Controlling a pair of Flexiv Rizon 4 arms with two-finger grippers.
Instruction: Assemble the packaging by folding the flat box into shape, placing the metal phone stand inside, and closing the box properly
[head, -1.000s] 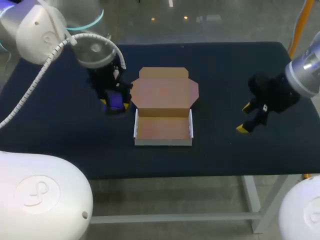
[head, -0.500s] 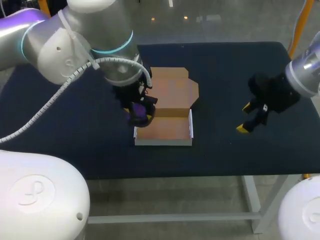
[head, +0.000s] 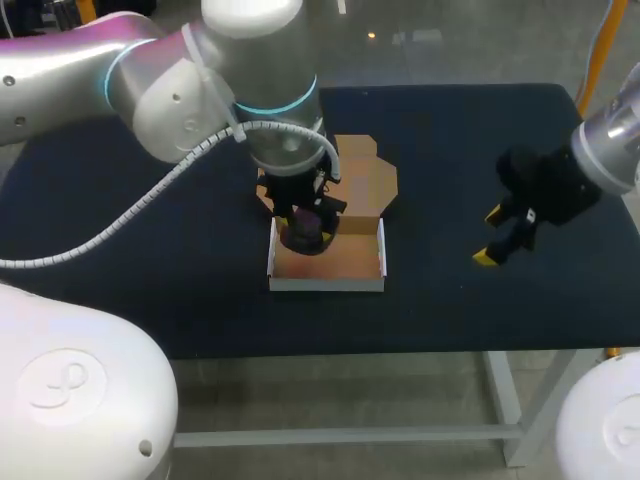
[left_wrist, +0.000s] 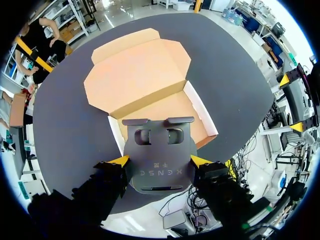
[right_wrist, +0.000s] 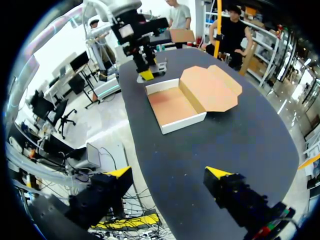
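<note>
From the head view, the left claw (head: 305, 225) hangs at the end of the left arm (head: 180, 80) and sits over the rear left part of the box (head: 330, 270). It is pinching the dark phone stand (head: 303, 236), which is just under its fingers and well above the box floor; the stand does not touch the cardboard. The lid (head: 368, 180) lies folded back flat on the table (head: 140, 250) behind the claw. The right claw (head: 490, 236) is well off to the right of the box, above bare table, with its yellow tips spread wide and nothing between them. In the left wrist view, the left claw (left_wrist: 160, 161) has one yellow tip pressed against each side edge of the phone stand (left_wrist: 157, 147), a grey plate with two slots near its far edge. The tray of the box (left_wrist: 200, 112) lies directly ahead of and beneath the stand, and the flat lid (left_wrist: 135, 70) lies beyond it. In the right wrist view, the right claw (right_wrist: 168, 173) is spread wide and holds nothing, only table between its fingers. The box (right_wrist: 175, 107) lies well ahead, and the left claw (right_wrist: 147, 67) grips the stand at the box's far corner.
</note>
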